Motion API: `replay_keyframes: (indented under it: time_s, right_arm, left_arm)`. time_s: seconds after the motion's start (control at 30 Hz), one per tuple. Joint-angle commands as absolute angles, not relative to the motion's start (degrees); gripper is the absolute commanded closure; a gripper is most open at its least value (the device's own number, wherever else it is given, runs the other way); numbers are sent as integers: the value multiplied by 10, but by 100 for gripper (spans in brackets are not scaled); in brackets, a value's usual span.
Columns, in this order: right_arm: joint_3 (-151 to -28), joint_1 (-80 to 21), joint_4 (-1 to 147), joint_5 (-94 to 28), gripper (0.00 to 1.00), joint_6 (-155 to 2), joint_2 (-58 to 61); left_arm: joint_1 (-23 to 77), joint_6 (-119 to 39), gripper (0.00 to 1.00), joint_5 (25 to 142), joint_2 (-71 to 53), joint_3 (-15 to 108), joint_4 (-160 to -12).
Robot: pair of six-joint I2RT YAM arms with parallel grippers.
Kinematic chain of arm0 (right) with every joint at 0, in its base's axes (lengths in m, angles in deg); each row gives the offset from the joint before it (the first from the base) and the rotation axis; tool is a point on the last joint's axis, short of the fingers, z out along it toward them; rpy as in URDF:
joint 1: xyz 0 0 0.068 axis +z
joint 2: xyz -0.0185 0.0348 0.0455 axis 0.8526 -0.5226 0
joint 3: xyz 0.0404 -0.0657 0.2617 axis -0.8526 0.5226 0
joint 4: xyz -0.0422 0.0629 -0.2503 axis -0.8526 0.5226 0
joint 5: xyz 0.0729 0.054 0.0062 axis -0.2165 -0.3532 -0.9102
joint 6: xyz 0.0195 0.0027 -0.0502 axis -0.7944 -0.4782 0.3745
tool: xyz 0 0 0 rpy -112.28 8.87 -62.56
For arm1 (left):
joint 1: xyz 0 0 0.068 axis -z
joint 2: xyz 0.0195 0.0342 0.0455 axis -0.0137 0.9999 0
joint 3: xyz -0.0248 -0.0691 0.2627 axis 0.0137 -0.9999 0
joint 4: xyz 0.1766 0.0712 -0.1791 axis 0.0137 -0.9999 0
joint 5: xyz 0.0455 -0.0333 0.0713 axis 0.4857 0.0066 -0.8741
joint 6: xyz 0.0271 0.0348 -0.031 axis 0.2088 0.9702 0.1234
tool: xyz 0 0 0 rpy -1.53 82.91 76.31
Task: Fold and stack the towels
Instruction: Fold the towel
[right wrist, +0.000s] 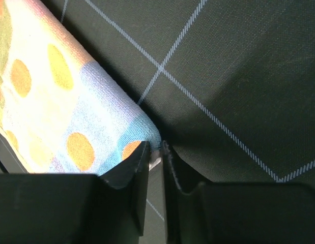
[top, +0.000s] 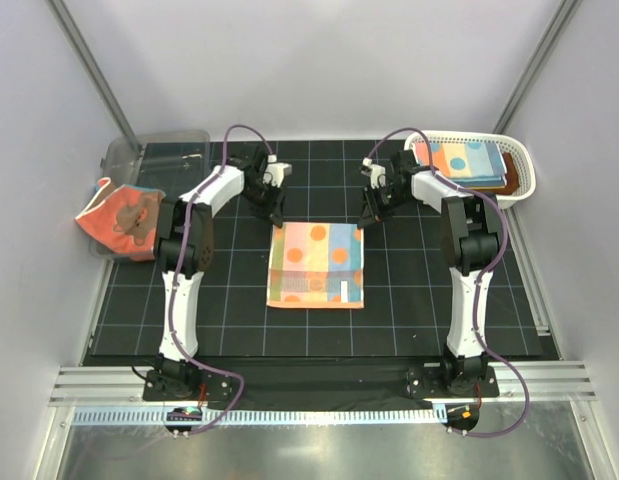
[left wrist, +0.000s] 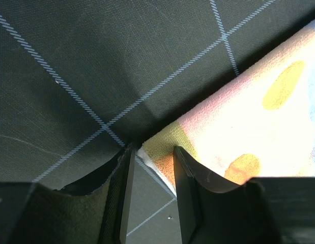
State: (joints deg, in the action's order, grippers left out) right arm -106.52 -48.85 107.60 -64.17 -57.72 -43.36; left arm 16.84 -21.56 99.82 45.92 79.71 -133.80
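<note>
A folded light-blue and orange polka-dotted towel [top: 316, 265] lies flat on the black grid mat. My left gripper [top: 275, 214] is down at its far left corner. In the left wrist view that gripper [left wrist: 153, 152] is open, and the towel [left wrist: 259, 117] corner lies in the gap, touching the right finger [left wrist: 185, 173]. My right gripper [top: 368, 216] is at the far right corner. In the right wrist view that gripper [right wrist: 156, 148] has its jaws drawn close, pinching the tip of the towel [right wrist: 70, 101] corner.
A white lattice basket [top: 521, 172] at the back right holds folded towels [top: 467, 160]. A clear bin [top: 169, 145] stands at the back left, with a coral-red bear towel [top: 121, 222] draped over its near end. Grey walls close in both sides.
</note>
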Motion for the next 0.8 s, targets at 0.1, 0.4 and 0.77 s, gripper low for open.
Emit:
replay_keyframes:
  time_s: [0.1,0.4,0.77]
  right_arm:
    - [-1070,-490,1066,-622,85,-568,-428]
    - [-1071,-490,1057,-629,94,-573,-428]
    - [-1078,-490,1051,-624,94,-583,-425]
  left_arm:
    - [156,-192,61,1013,483,832,-1355]
    - [156,-183,68,1043,504,857,-1380]
    - [156,-174,67,1012,494,863,-1431]
